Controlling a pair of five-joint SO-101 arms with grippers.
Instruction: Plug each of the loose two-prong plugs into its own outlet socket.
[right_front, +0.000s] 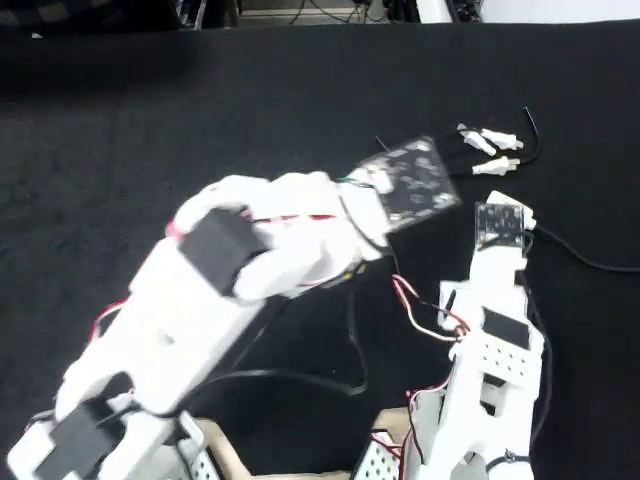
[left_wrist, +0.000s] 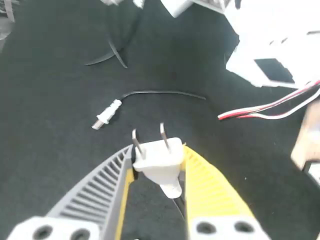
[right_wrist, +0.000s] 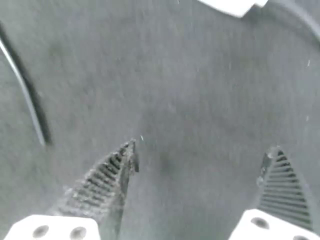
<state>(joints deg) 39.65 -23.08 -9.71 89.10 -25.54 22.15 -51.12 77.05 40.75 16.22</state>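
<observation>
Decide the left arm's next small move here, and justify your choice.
Probably hold the left gripper shut on the white plug and lift it a little. The plug's two prongs point forward, clear of the fingers. A loose white connector and its cable lie on the black cloth just ahead, and a low advance might snag them.

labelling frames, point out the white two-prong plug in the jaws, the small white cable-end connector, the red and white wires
white two-prong plug (left_wrist: 157, 161): left wrist view, body
small white cable-end connector (left_wrist: 107, 114): left wrist view, mid-barrel
red and white wires (left_wrist: 270, 106): left wrist view, mid-run
</observation>
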